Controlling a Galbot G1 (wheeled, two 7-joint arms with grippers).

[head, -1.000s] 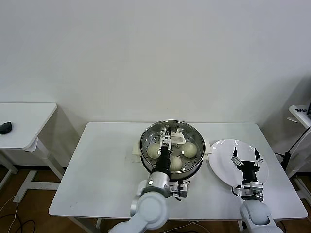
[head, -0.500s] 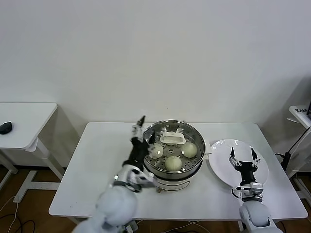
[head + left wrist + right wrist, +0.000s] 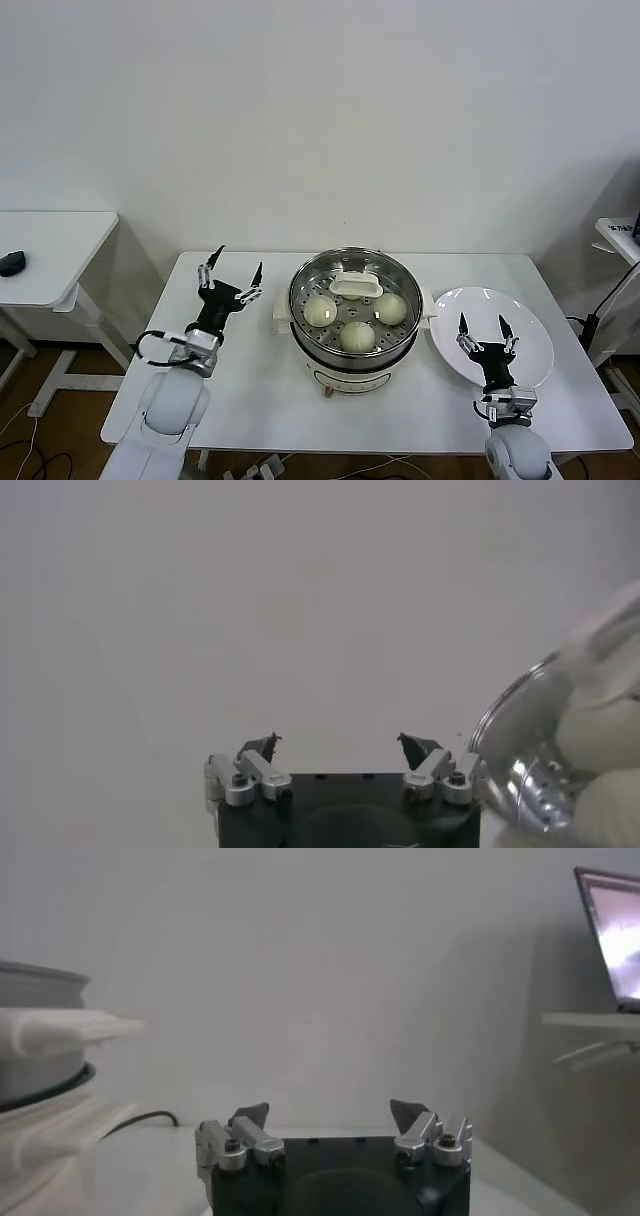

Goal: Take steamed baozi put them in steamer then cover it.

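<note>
1. Left gripper (image 3: 231, 274) — fingers spread wide, nothing between them, raised over the table (image 3: 220, 390) just beside the steamer's near-left side; the left wrist view shows both fingertips parted, with the pot's shiny rim at the frame edge

2. Right gripper (image 3: 482, 330) — also spread wide and empty, poised over the near edge of the flat white plate (image 3: 525, 325), which lies bare to the right of the pot

3. Steamer (image 3: 355, 345) — stainless pot on a cream base at table centre; it looks heavy and stable, unlikely to shift under a light touch

4. Steamed baozi (image 3: 358, 336) — three buns visible on the perforated tray: one left, one right, one nearest the robot. They would likely be soft, light and easily dented, best taken gently across the widest part of the dome

5. Cover (image 3: 357, 285) — its cream rectangular handle shows at the far side of the pot's opening; the glass itself cannot be made out, so whether it sits fully seated is unclear. Glass would be stiff, slippery and breakable; the handle is the sensible hold

6. Surroundings — a side table (image 3: 50, 255) with a dark mouse (image 3: 10, 263) stands well apart on the left; nothing stands between either gripper and the pot
</note>
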